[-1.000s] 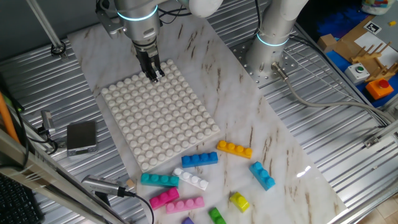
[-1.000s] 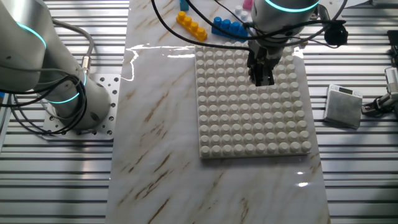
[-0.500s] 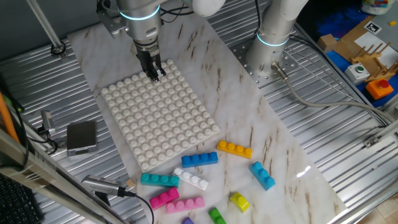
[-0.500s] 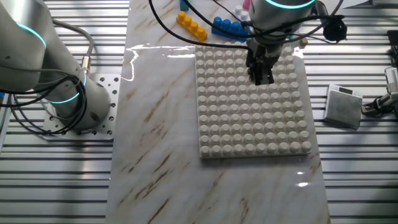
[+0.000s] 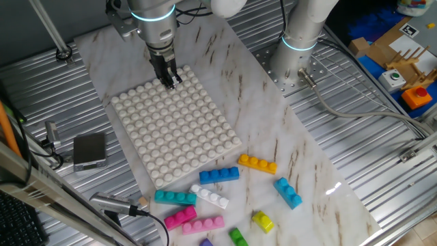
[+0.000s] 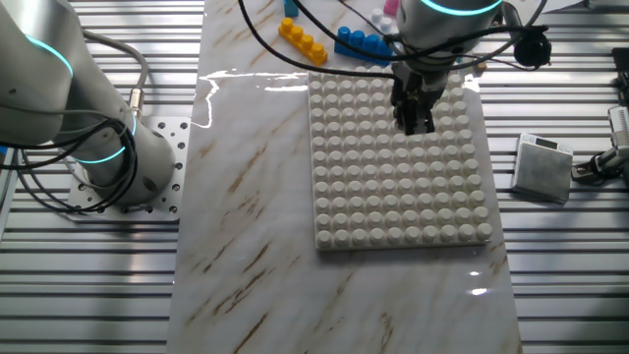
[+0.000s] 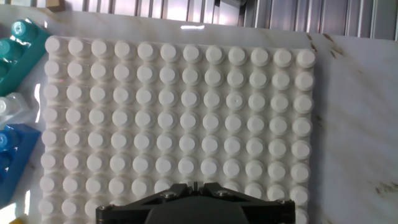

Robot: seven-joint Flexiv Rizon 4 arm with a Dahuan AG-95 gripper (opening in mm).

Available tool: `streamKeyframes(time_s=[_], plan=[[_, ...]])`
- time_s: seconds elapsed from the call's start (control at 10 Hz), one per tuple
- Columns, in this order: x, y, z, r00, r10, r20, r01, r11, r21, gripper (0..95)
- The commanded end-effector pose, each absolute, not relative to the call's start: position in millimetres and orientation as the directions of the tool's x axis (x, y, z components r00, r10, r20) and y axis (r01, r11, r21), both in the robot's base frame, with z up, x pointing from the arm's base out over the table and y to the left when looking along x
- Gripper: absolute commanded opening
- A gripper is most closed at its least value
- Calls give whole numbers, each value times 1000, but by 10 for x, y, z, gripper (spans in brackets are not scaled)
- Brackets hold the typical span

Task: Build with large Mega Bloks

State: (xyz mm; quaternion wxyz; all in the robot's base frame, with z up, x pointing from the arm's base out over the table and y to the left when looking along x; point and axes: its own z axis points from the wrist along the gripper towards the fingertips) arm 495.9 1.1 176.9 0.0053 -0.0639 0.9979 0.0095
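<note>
My gripper (image 5: 170, 82) hangs over the far part of the big white studded baseplate (image 5: 176, 126), well above its studs; it also shows in the other fixed view (image 6: 414, 124) and the hand view (image 7: 194, 185). Its jaws are shut together with nothing between them. The Mega Bloks lie loose on the marble beyond the plate's near edge: an orange one (image 5: 257, 164), a blue one (image 5: 219, 175), a white one (image 5: 209, 197), a teal one (image 5: 175, 197), two pink ones (image 5: 179, 218), a light blue one (image 5: 288, 192), a yellow one (image 5: 263, 221) and a green one (image 5: 237, 237).
A second robot arm's base (image 5: 295, 51) stands at the marble's far right. A small grey box (image 5: 89, 149) with cables lies left of the baseplate. Ribbed metal table surrounds the marble sheet (image 5: 300, 157). Blue and orange bricks (image 6: 362, 43) show at the other fixed view's top.
The gripper has stayed in place above the baseplate; the bricks have not moved.
</note>
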Motion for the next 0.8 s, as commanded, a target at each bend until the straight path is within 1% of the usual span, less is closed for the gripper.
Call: streamKeyframes(time_s=[0.1, 0.8], plan=[[4990, 13, 1759, -991, -136, -4, -136, 991, 19, 0], [4990, 14, 1761, -978, -210, 12, -209, 978, 27, 0]])
